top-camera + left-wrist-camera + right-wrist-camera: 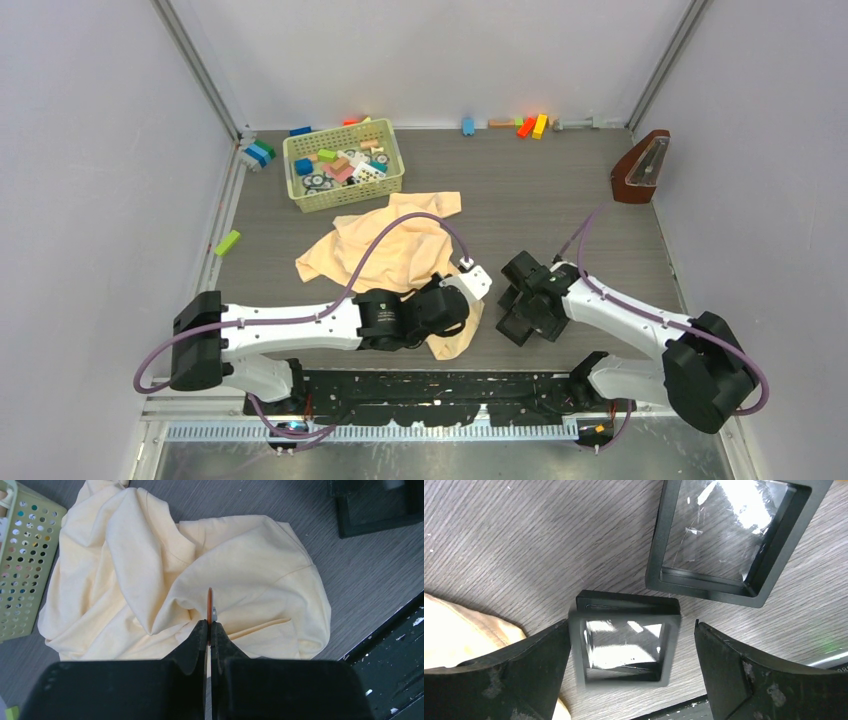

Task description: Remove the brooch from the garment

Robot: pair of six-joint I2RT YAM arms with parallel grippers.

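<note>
The garment [380, 250] is a crumpled pale peach shirt lying mid-table; it fills the left wrist view [150, 570], and a corner shows in the right wrist view [454, 630]. My left gripper [210, 625] is shut on the brooch [210, 605], a thin disc seen edge-on with a copper rim and a silvery back part, held over the shirt's folds. I cannot tell whether it still touches the cloth. In the top view the left gripper [462, 308] is at the shirt's near right edge. My right gripper [631, 667] is open and empty, its fingers on either side of a small black square tray [626, 645].
A second, larger black tray [729, 540] lies just beyond the small one, and one shows in the left wrist view [375, 505]. A green basket [343, 165] of blocks stands behind the shirt. A brown metronome [640, 165] stands at the back right. Loose blocks [530, 125] line the back wall.
</note>
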